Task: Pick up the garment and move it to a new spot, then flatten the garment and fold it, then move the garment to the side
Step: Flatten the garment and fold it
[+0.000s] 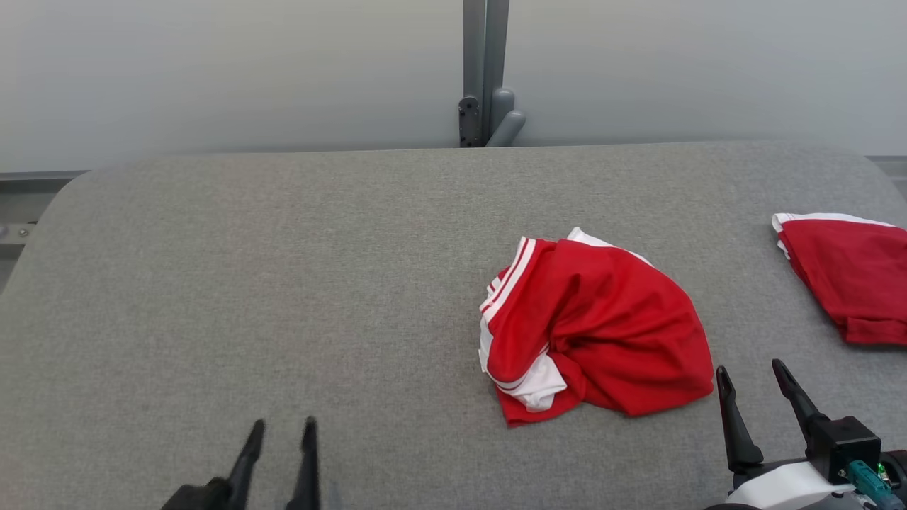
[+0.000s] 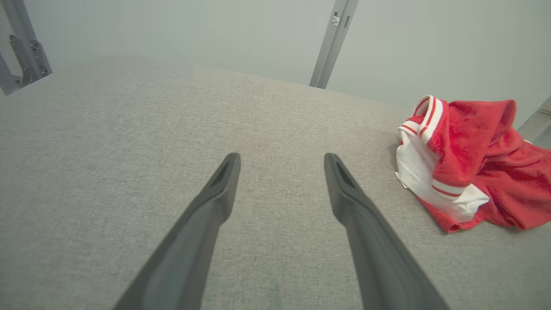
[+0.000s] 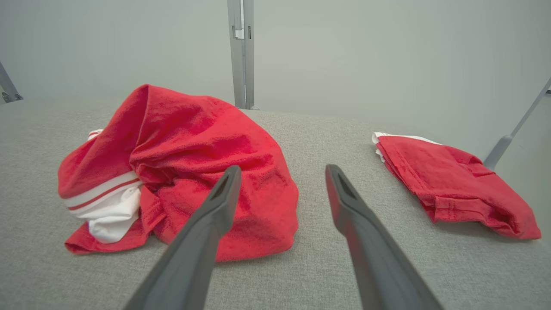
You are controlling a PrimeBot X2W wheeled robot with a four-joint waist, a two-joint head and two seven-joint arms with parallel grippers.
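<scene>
Nearest, along the bottom edge of the head view: left gripper at lower left, jaws apart and empty, over the bare grey table; right gripper at lower right, jaws likewise spread wide, holding nothing, just beside the near corner of the cloth. A little further up, right of centre: crumpled red garment, heaped and untouched, so pick-up not yet begun. To lift it well, probably best to lower the right jaws over a raised ridge of the heap and pinch a layer or two rather than the whole bundle. Then bring the left across to the striped band on the heap's left side, so as to raise it spread and not knotted. Keep clear of the folded red garment at the right edge. Farthest, top centre: grey post against a pale wall.
</scene>
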